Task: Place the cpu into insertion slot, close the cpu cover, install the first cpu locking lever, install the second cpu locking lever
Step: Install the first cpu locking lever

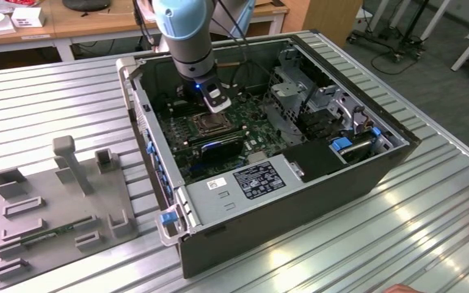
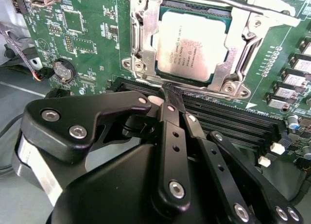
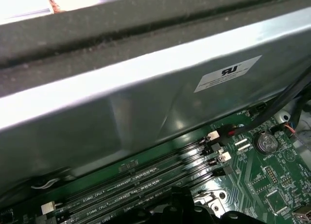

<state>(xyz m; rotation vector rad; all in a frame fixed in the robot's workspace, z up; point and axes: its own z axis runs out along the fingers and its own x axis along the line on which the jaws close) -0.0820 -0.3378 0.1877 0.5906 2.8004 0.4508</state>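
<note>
The cpu lies flat in the insertion slot on the green motherboard inside the open computer case. The cpu cover, a silvery frame, lies down around it. A thin locking lever rod runs along the socket edge nearest my gripper. My gripper is shut, its black fingertips pressed together and touching that edge beside the rod. In the exterior view the gripper hangs just above the socket. Another lever rod crosses the far side of the cover.
Long black memory slots lie right under the fingers. A coin battery sits on the board nearby. The case's metal wall stands close. A drive cage stands at the exterior view's right, a grey fixture tray on the table at its left.
</note>
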